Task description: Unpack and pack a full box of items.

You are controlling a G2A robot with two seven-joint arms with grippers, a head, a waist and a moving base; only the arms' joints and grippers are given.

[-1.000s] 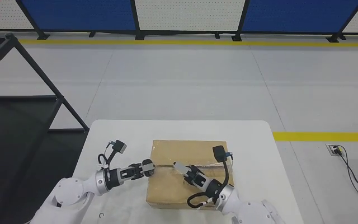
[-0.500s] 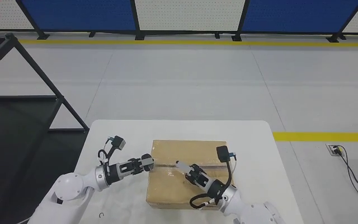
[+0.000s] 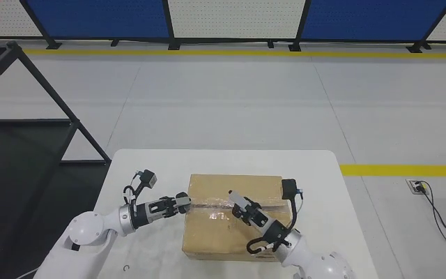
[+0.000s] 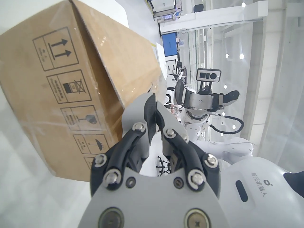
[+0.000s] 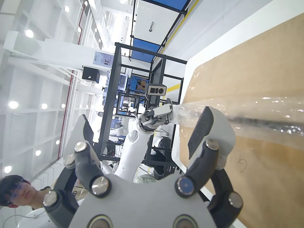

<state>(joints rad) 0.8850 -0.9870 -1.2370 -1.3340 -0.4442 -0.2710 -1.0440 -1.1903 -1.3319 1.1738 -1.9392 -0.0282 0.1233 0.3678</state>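
Observation:
A brown cardboard box point(image 3: 209, 234) sits in the middle of the white table point(image 3: 139, 167), with clear tape point(image 3: 208, 204) along its top seam. At the box's left edge my left gripper point(image 3: 182, 203) is shut on the loose end of that tape point(image 5: 182, 116), which stretches from the seam to its fingertips point(image 4: 152, 105). The box side with printed handling symbols point(image 4: 59, 72) is close beside it. My right gripper point(image 3: 240, 206) hangs open over the box top point(image 5: 261, 91). One of its fingers point(image 5: 204, 129) is just above the taped seam point(image 5: 273, 119), and nothing is held.
A black metal rack point(image 3: 42, 104) stands off the table's left side. Bare table surface lies to the left point(image 3: 132, 174) and right point(image 3: 320, 181) of the box. Blue and white partition panels point(image 3: 230, 17) line the far floor.
My right gripper has slid a little to the right along the box top. My left gripper has stayed at the box's left edge, shifting only slightly.

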